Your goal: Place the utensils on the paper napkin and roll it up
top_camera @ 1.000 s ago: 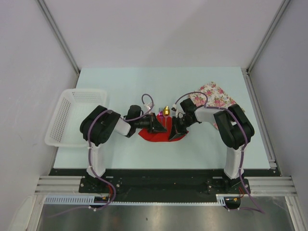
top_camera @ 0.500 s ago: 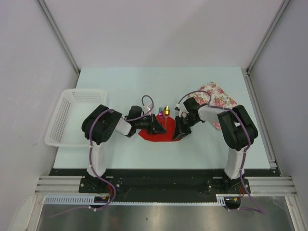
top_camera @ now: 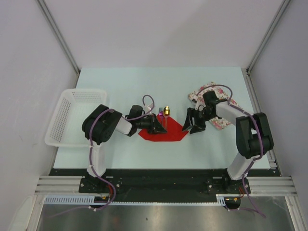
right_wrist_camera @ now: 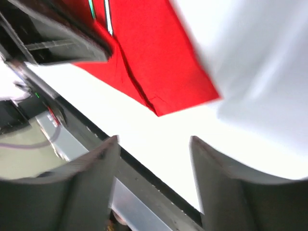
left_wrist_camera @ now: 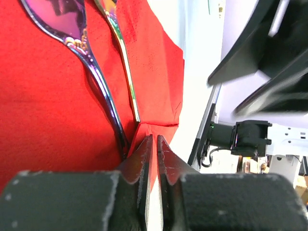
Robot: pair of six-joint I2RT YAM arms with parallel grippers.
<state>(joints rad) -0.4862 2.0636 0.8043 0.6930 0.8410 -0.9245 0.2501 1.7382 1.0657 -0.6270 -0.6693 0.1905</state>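
The red paper napkin lies at the table's middle, with the utensils on it pointing away from me: the spoon's gold bowl and the pink-purple fork stick out past its far edge. My left gripper lies low on the napkin's left part. In the left wrist view its jaws are pinched on a raised fold of the napkin, beside the two handles. My right gripper stands open and empty just right of the napkin's right corner, its jaws apart over bare table.
A white floral cloth lies at the back right, under the right forearm. A white mesh basket stands at the left table edge. The table's dark front edge runs below the right fingers.
My right gripper has opened, let go of the napkin's right side and drawn back to the right. The napkin's right part now lies spread out. The left gripper has stayed put.
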